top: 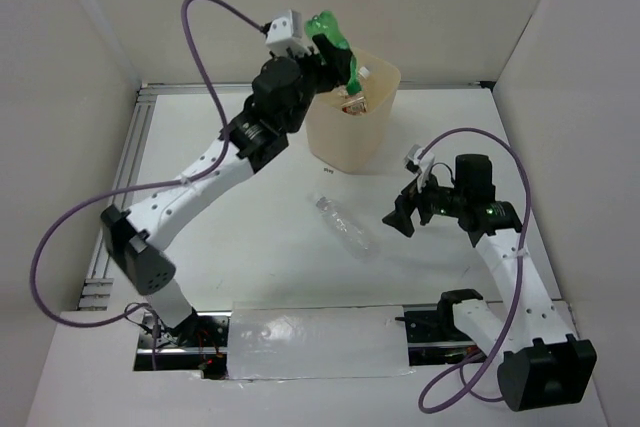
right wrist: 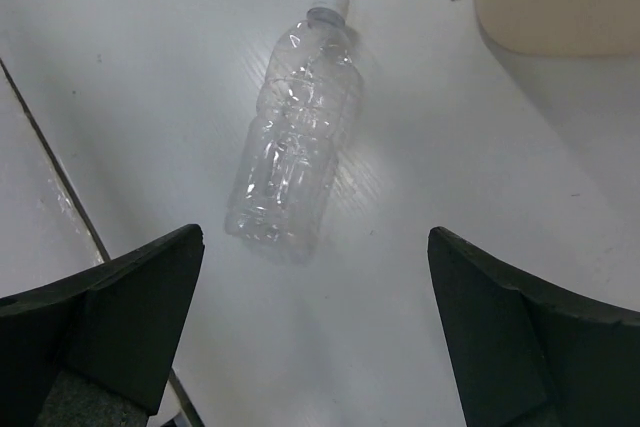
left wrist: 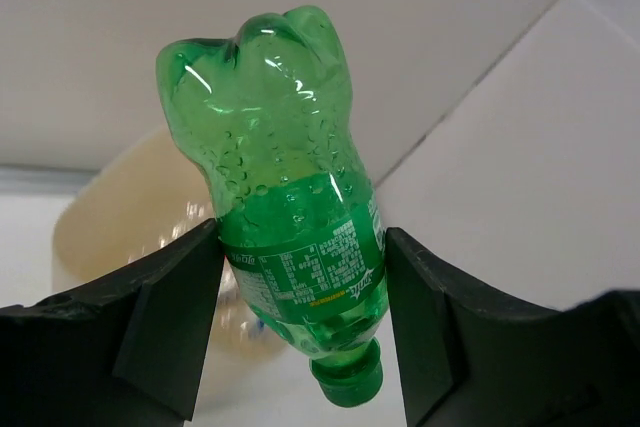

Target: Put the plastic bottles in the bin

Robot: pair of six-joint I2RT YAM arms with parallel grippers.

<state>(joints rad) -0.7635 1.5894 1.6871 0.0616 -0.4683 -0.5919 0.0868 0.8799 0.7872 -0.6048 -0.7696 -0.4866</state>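
The left jaws pinch the green bottle (left wrist: 290,197) across its labelled middle, cap down and base up, just above the rim of the bin (top: 345,147). The right jaws are spread wide and grip nothing, hanging over the worktop (top: 250,237) on the bin's near right side. A clear bottle (right wrist: 295,137) lies on its side there, apart from the bin, its white cap toward it.

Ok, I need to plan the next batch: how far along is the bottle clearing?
Done: at least one red-labelled bottle lies in the bin. In hand: the left gripper holds the green bottle cap-down over the bin. Left: one clear bottle on the table, in front of the open right gripper.
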